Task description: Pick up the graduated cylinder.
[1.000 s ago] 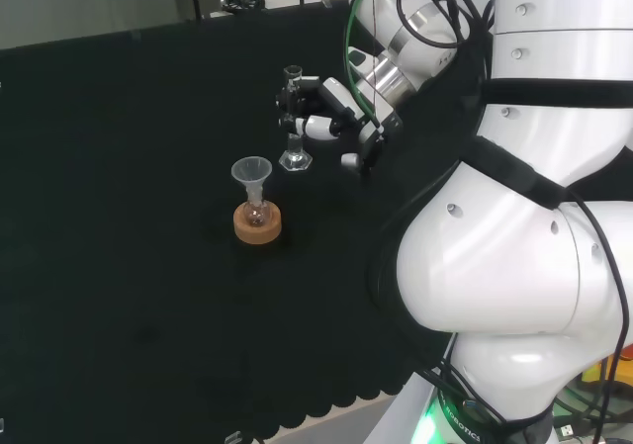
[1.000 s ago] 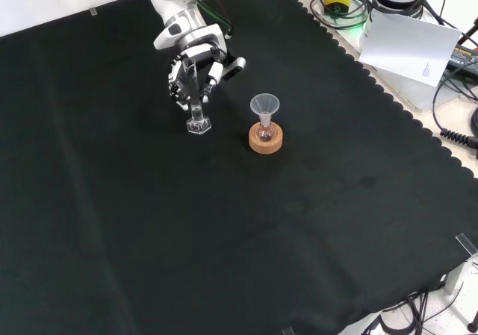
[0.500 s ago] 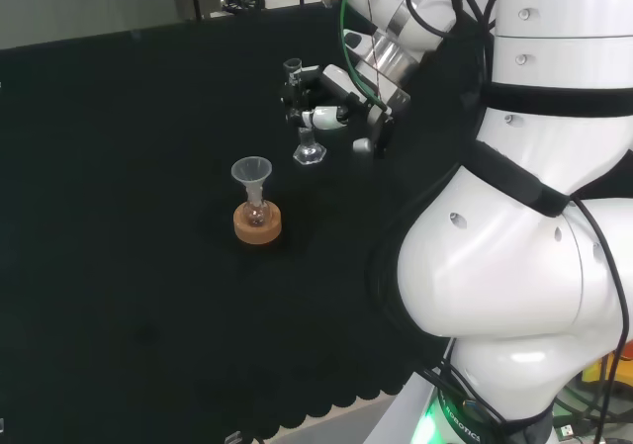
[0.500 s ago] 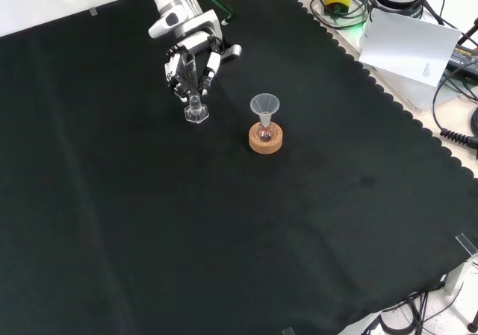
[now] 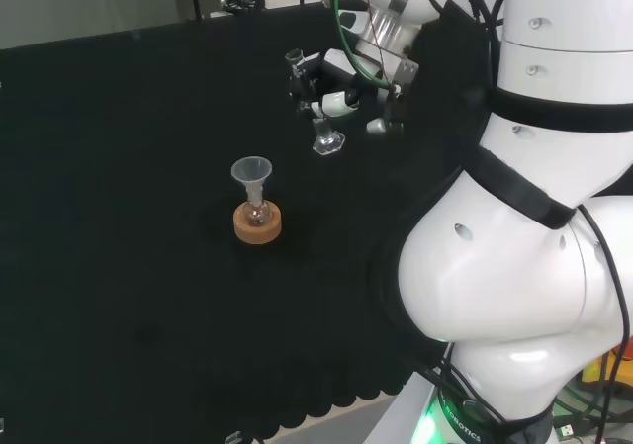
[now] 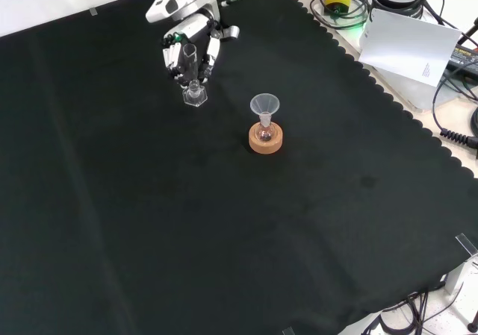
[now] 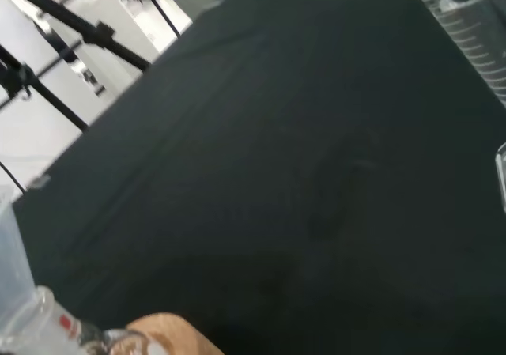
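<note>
The small clear graduated cylinder (image 5: 318, 118) (image 6: 193, 77) with a hexagonal foot hangs above the black cloth, tilted, its foot off the surface. My hand (image 5: 341, 90) (image 6: 188, 45) has its fingers curled round the cylinder's tube. In the wrist view the ribbed glass of the cylinder (image 7: 466, 31) shows close up at one edge.
A small round flask with a clear funnel (image 5: 251, 174) (image 6: 264, 105) in its neck sits on a cork ring stand (image 5: 257, 224) (image 6: 265, 139), nearer than the hand in the head view. The cork ring (image 7: 162, 335) also shows in the wrist view. White paper (image 6: 414, 45) and cables lie beyond the cloth's scalloped edge.
The hand has lifted the cylinder off the cloth and carried it up and to the right in the head view, farther away in the front view. The flask and stand have not moved.
</note>
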Robot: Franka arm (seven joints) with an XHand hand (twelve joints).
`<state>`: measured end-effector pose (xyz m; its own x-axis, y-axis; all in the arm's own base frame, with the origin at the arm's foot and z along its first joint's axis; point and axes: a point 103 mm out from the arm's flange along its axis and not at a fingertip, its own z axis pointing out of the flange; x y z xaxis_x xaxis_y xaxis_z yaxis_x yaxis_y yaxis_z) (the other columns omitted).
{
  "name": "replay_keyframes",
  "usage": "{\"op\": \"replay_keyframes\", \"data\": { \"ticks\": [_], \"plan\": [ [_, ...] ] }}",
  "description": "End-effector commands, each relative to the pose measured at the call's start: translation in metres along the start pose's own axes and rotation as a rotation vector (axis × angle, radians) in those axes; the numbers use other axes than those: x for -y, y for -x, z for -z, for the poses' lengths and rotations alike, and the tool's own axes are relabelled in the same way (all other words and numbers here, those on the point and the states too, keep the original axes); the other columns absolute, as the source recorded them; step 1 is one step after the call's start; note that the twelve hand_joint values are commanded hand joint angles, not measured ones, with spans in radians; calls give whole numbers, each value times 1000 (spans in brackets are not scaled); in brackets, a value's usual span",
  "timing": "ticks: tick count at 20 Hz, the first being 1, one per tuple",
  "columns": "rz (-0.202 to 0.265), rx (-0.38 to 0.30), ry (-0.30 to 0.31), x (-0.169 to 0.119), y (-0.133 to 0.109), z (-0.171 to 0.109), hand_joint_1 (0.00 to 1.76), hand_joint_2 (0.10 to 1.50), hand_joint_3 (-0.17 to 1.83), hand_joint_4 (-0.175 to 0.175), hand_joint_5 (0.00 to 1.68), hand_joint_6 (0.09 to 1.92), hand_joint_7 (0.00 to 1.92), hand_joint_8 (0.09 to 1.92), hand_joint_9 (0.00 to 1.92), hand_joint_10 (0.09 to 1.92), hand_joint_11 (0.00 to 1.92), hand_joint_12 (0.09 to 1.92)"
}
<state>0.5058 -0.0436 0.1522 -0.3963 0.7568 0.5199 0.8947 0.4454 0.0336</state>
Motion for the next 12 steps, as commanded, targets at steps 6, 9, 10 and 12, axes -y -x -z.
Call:
{"op": "replay_keyframes", "data": {
  "ticks": [6, 9, 10, 12],
  "plan": [
    [-72, 143, -199, 37, -26, 29, 1244, 1161, -1, -175, 874, 1145, 909, 1145, 1329, 287, 1192, 823],
    [-91, 159, -241, 45, -31, 30, 1244, 1160, -1, -175, 875, 1144, 910, 1143, 1330, 285, 1193, 820],
    [-96, 165, -254, 47, -33, 31, 1244, 1160, -1, -175, 876, 1144, 910, 1143, 1331, 284, 1193, 820],
    [-98, 179, -276, 51, -38, 32, 1244, 1160, -1, -175, 876, 1143, 911, 1142, 1332, 282, 1194, 819]
  ]
}}
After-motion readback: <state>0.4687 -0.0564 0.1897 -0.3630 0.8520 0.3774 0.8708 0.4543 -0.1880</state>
